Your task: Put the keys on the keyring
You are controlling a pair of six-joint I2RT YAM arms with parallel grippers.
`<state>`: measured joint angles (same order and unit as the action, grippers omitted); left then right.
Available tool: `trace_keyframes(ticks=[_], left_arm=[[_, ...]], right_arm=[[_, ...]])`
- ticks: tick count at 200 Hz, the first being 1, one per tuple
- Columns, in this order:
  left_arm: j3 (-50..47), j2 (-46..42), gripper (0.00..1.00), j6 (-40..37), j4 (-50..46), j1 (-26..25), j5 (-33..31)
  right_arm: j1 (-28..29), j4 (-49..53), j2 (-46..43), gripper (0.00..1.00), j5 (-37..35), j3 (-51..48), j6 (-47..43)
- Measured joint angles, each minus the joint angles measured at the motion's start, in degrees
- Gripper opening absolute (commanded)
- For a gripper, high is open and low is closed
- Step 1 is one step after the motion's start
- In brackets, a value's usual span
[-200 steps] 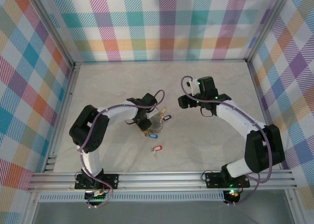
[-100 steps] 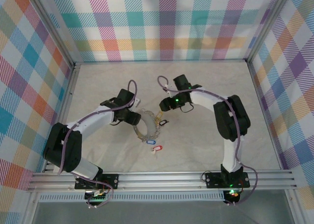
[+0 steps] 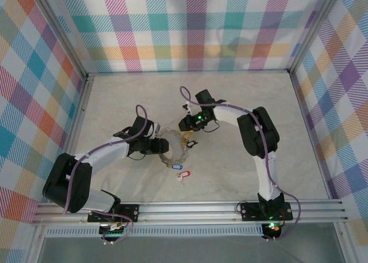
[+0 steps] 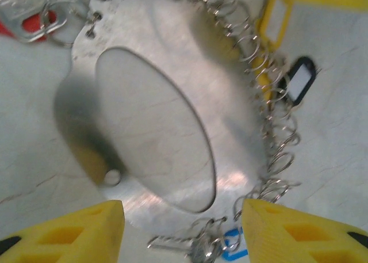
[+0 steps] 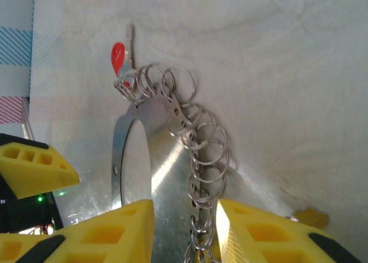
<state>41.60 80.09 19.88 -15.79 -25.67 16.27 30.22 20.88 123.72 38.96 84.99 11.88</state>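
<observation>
Because the keyring lies flat on the table, both arms come at it low, from opposite sides. The left gripper sits at the keyring's edge nearest the left arm. Its jaws are spread wide and the rim of the flat hoop lies between the two yellow fingers, not pinched. This looks like a stance for bracing the hoop so it will not slide.

The right gripper is over the far side of the keyring, toward the right arm. It is also open, and its fingers straddle the row of small wire loops strung along the hoop's rim. It is probably lining up to take one loop or to feed a key into it.

A yellow-tagged key and a black-tagged key lie just beside that looped rim. I cannot tell whether either is actually threaded on. A blue-tagged key rests against the keyring's near edge among a tangle of loops. A red-tagged key lies just past it, apart from the hoop. It looks loose, so it is likely the one left to add.
</observation>
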Motion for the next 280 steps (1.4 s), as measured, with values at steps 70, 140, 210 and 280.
trace_keyframes(ticks=[70,140,210,280], left_arm=[[0.02,9.38,0.55,5.81,7.15,0.0,2.47],[11.87,17.33,0.55,2.38,-0.79,0.55,0.57],[24.81,27.56,0.55,-5.62,-4.74,0.87,1.86],[26.97,28.55,0.58,-11.89,-5.16,1.07,2.73]], right_arm=[[-0.09,-3.69,-1.55,0.34,1.2,-7.19,0.81],[-0.02,-4.04,-10.03,0.32,-0.26,-19.61,-0.35],[0.7,-4.85,-15.19,0.45,2.95,-25.33,-0.79],[-1.46,-16.63,-29.33,0.44,-1.7,-31.74,-4.92]])
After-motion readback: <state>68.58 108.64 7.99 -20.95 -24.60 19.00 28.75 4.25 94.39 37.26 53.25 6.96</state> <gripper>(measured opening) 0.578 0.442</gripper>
